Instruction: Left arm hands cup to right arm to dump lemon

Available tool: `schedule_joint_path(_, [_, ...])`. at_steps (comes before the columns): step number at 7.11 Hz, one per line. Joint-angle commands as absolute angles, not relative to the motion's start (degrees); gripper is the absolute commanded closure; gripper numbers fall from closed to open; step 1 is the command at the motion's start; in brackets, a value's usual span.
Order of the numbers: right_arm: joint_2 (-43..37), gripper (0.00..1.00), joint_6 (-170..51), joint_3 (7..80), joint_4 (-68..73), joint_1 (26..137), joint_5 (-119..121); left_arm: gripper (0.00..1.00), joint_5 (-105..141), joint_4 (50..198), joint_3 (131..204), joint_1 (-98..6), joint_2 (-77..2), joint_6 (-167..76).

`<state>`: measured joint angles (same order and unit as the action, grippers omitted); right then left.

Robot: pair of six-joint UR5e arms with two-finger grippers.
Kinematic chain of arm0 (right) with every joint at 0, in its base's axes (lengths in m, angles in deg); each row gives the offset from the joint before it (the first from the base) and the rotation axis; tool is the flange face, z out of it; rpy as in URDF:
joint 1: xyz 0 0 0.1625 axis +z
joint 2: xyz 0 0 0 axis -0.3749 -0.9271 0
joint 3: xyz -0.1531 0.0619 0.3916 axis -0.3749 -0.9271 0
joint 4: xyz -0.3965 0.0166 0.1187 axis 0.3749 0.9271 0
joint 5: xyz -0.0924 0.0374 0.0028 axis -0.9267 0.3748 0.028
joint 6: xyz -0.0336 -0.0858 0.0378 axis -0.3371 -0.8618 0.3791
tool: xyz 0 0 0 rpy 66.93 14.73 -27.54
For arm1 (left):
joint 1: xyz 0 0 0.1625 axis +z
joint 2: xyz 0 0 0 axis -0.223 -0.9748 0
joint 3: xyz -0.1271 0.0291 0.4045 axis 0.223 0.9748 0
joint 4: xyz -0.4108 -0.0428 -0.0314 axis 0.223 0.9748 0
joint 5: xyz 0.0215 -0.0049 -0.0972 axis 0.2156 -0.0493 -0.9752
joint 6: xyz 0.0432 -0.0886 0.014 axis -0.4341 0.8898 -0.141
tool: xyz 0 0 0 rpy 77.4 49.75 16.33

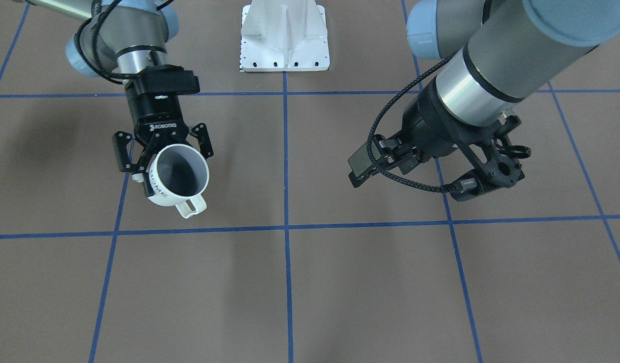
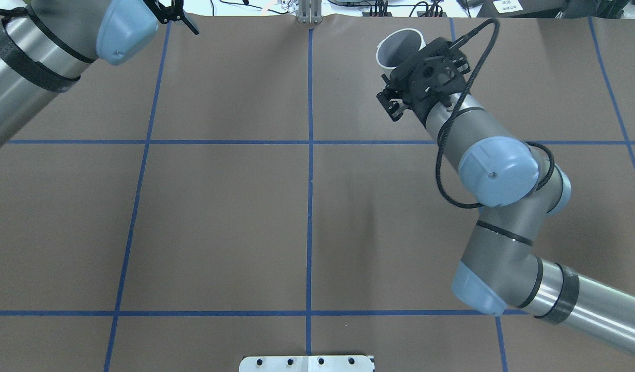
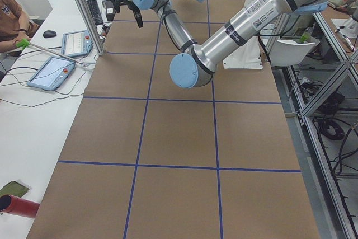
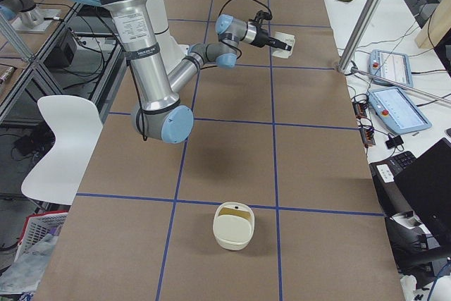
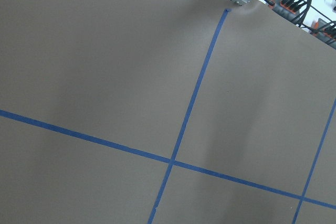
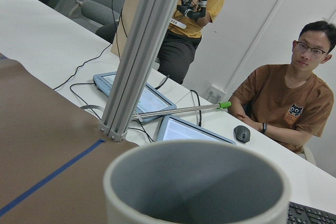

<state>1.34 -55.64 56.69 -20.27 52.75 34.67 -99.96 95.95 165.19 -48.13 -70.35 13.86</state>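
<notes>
My right gripper (image 1: 166, 166), marked "ROBOTIQ", is shut on the white cup (image 1: 178, 176) and holds it above the table, mouth tilted up and handle pointing away from the arm. The cup also shows in the overhead view (image 2: 400, 44), the exterior right view (image 4: 285, 42) and the right wrist view (image 6: 197, 182). The part of its grey inside that I can see holds no lemon; no lemon shows anywhere. My left gripper (image 1: 359, 170), on the arm with the braided cable, is open and empty. It hangs well apart from the cup. In the overhead view it is at the top left (image 2: 175, 15).
A white mount plate (image 1: 284, 40) is at the robot's base. A cream bowl (image 4: 233, 227) stands on the table near its right end. An aluminium post (image 6: 142, 61) stands at the far edge. Operators (image 6: 294, 93) and tablets are beyond it.
</notes>
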Motion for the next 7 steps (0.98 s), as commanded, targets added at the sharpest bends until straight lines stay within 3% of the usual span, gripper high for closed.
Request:
schedule_joint_path(1, [3.58,0.92,-55.92,62.52,-11.08,47.61,30.10,0.00,-100.50,96.07,165.24,-47.94,-70.34,13.92])
schedule_joint_path(7, [4.73,0.92,-54.87,63.52,-10.88,46.28,30.01,0.00,-108.32,100.54,166.64,-44.52,-71.21,16.02])
